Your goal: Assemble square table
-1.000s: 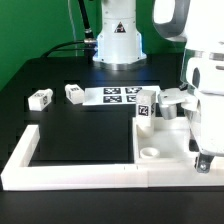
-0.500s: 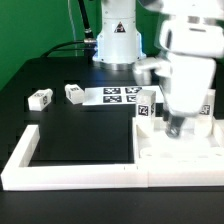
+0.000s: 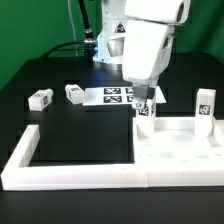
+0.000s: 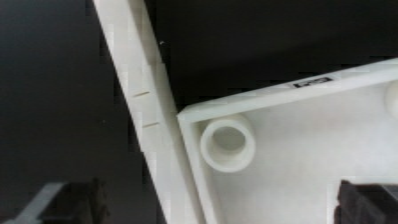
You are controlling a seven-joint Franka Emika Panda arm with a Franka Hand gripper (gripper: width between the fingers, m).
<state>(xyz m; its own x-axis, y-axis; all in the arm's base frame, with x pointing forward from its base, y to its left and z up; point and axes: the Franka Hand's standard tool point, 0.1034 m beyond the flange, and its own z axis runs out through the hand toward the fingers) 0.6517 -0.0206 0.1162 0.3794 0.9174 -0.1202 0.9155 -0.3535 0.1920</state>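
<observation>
so, this looks like the leg-fetching step to me. the gripper [image 3: 145,101] hangs nearer the camera than a tagged leg [image 3: 143,111] that stands upright at the 11 o'clock corner of the tabletop slab [image 3: 185,150]. the slab itself sits at about 4 o'clock in the exterior view, tucked against the border wall [image 3: 70,178]. a second leg [image 3: 205,103] stands near the slab's 1 o'clock corner. two more lie out around 9 to 10 o'clock: an outer leg [image 3: 40,98] and an inner leg [image 3: 74,93], the inner one just beside the marker board [image 3: 118,95].

in the wrist view the fingers [image 4: 68,203] are spread wide with nothing between them, so the claw is empty. a corner socket [image 4: 226,143] shows bare, no leg in it, so i'd say the build is about half done.

next move, my guess: move left and down so the fingers straddle the inner lying leg, close on it, lift, then line it up over a socket.
</observation>
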